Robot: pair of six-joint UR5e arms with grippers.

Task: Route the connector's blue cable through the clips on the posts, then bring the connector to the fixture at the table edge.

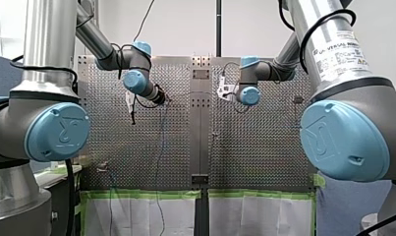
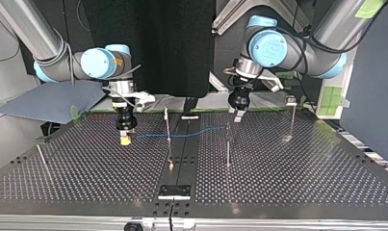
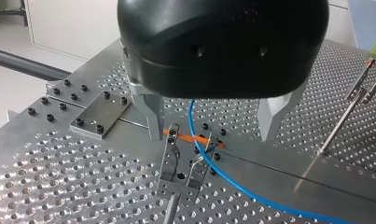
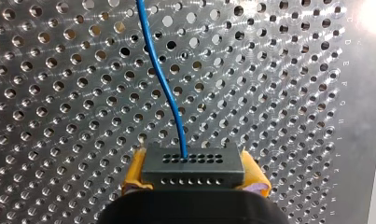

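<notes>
Connector (image 4: pixel 193 170) clamped btwn R fingers (image 4: pixel 134 170), blue cable (image 4: pixel 169 93) leading ahead, L fingers (image 3: pixel 153 116) wide apart, empty, straddling cable

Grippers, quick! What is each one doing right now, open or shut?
Left gripper: jaws open, gripping nothing; the blue cable passes between them.
Right gripper: jaws shut on the connector.

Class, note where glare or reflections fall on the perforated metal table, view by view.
Right wrist view: glare whitens the perforated metal table ahead of the black rectangular connector, away from the thin blue cable. Top view: the thin metal posts mirror in its sheen.
</notes>
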